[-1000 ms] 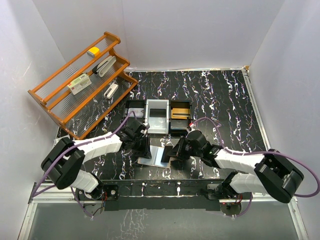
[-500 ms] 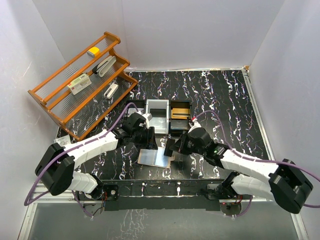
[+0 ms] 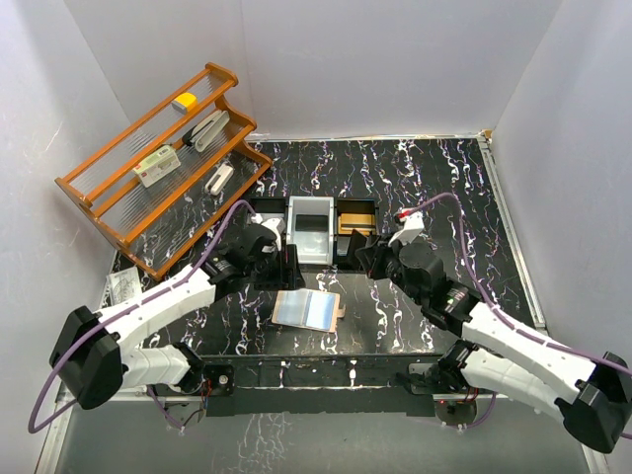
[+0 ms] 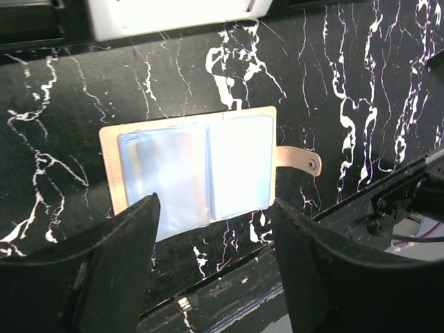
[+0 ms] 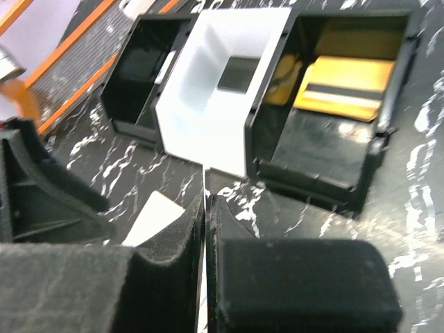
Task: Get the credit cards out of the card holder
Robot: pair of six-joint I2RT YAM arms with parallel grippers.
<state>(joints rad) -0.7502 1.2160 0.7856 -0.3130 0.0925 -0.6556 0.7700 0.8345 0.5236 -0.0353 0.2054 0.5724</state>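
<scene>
Here, a tan card holder (image 3: 306, 309) lies spread open on the black marbled bench (image 3: 434, 188), with its pale sleeves facing up and its snap tab pointing right. The left pincer (image 3: 286, 267) hangs above it, released, fingers wide apart. The right pincer (image 5: 206, 208) is clenched on a thin card (image 5: 205, 182), seen edge-on, near a three-part tray (image 5: 208, 132) whose right compartment holds orange cards (image 5: 347, 87).

Card holder (image 4: 187, 166) open flat w/ gripper (image 4: 214, 215) spread above.
</scene>
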